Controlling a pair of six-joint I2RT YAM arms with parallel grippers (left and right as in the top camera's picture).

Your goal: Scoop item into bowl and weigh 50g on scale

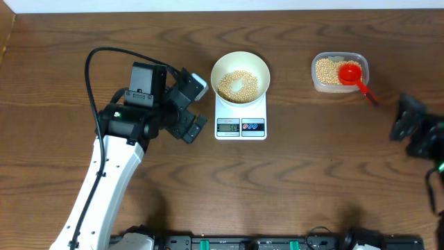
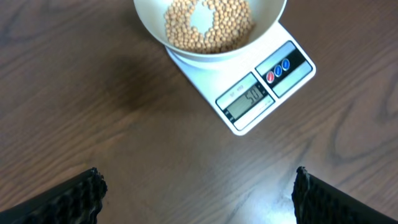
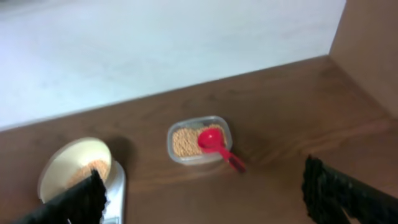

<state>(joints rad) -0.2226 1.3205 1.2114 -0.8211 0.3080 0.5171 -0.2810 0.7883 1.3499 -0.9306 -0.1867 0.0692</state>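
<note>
Wooden tabletop (image 1: 312, 180), left gripper (image 1: 197, 106) open and empty just left of the scale (image 1: 241, 126), right gripper (image 3: 205, 199) open and empty near the right edge, white bowl (image 1: 220, 64) on the scale, clear tub (image 1: 314, 75) holding red scoop (image 1: 352, 73), tan beans (image 1: 239, 85) in bowl and tub.

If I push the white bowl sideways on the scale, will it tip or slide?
Probably slides rather than tips: the bowl sits wide and low on the smooth scale. The beans pooled in its bottom likely steady it. A firm push might move the scale too.
</note>
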